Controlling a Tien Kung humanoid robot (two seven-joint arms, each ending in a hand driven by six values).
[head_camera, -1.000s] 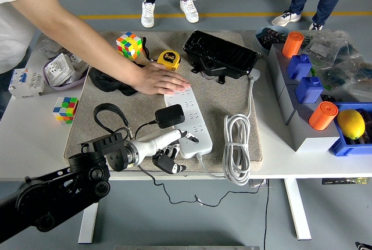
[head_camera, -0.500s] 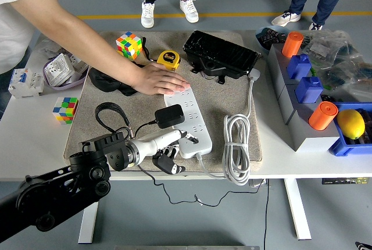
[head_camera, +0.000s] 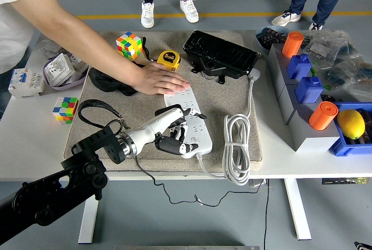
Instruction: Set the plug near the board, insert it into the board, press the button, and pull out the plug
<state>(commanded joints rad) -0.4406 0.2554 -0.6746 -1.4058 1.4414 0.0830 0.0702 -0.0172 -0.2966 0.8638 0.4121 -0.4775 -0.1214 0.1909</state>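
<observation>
**A:** Start at the fingers (head_camera: 172,144). They're partly extended and spread on the left hand (head_camera: 174,131), right over the near end of the power strip (head_camera: 195,123).

**B:** Anything under them, though?

**A:** There's a dark block tucked under the palm, and that reads as the plug (head_camera: 164,140). It's mostly hidden, so that's a judgement. It sits on or just above the strip's near sockets, and its thin black cable (head_camera: 174,195) trails off the table's front edge.

**B:** So the robot is at the socket, either seating the plug or about to draw it out. The prongs are out of sight.

**A:** Now look at the far end. A person's hand (head_camera: 160,80) lies flat on the strip, palm down.

**B:** That's likely an anchor. A light strip on a mat (head_camera: 116,128) would slide or lift when the robot pushes or pulls.

**A:** The left arm comes in low from the bottom left corner. The right arm isn't in view.

**B:** What's the count around them?

**A:** There are two puzzle cubes, one (head_camera: 129,45) on the mat's far edge and one (head_camera: 65,109) off it to the left. Add one yellow tape measure (head_camera: 170,59), one black case (head_camera: 221,53) and one coil of white cord (head_camera: 237,145) beside the strip.

**B:** Over on the right there are two orange cylinders, (head_camera: 293,43) and (head_camera: 322,115), and one lemon (head_camera: 350,123) in a blue bin.
</observation>
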